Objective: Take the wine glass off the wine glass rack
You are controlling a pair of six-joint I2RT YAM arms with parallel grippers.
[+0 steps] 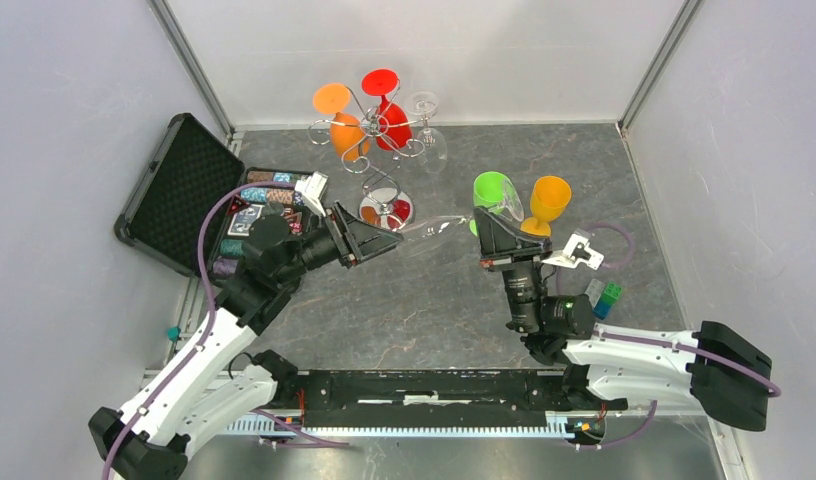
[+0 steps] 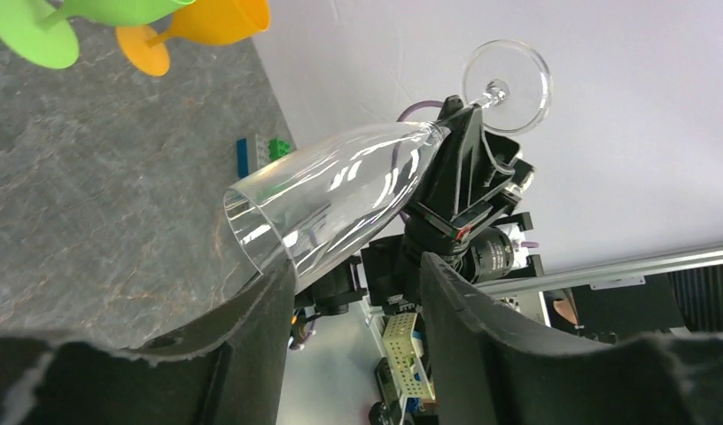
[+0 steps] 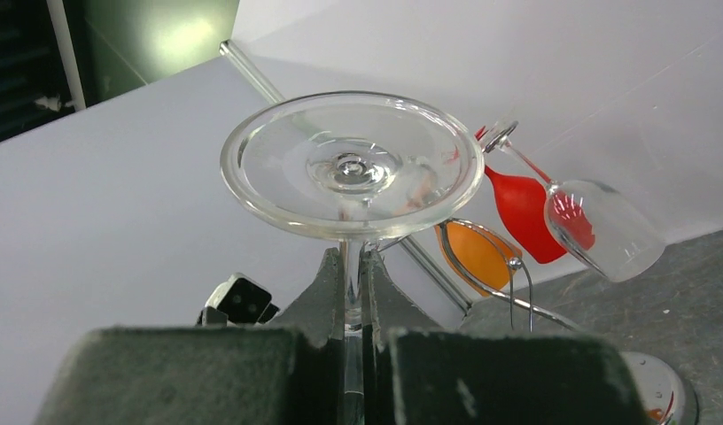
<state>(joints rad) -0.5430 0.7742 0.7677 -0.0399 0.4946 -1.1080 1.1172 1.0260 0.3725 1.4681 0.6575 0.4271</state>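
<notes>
Our right tool (image 3: 356, 266) pinches the glass (image 3: 351, 164) by its stem, bowl just ahead of our left tool (image 2: 356, 270), jaws apart.

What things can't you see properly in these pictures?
- Left wrist view: the clear wine glass rim sits behind the left tool; touching unclear.
- Right wrist view: the right tool covers the glass's bowl.
- Top view: items in the black case are too small, partly behind the left arm.
</notes>
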